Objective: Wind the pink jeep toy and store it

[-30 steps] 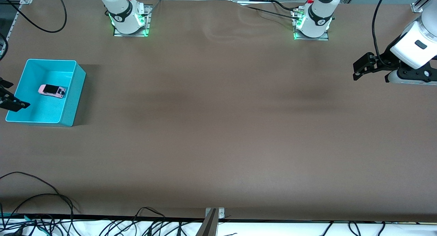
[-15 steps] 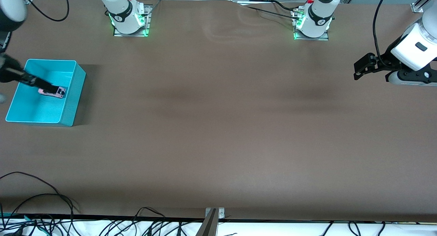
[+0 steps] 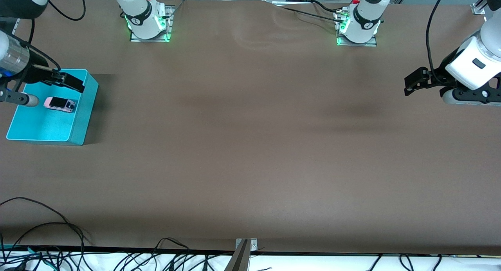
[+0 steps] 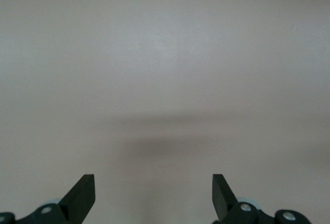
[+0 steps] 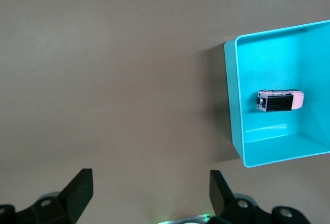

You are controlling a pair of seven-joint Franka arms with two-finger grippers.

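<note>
Here, the right gripper (image 3: 72, 82) hangs above the turquoise bin (image 3: 82, 124) with its fingers spread and empty. The pink jeep toy (image 3: 59, 104) lies inside that bin. The left gripper (image 3: 411, 82) waits, fingers apart, over bare table (image 3: 250, 145) at the left arm's end.

The toy car (image 3: 59, 104) is light pink with a black roof panel and dark wheels. The bin (image 3: 80, 126) around it is plain turquoise inside and out. The surface (image 3: 250, 145) is a flat dull brown with faint darker smudges. Both the right pincer (image 3: 70, 82) and the left pincer (image 3: 411, 84) are black, on white arms with black joints.
</note>
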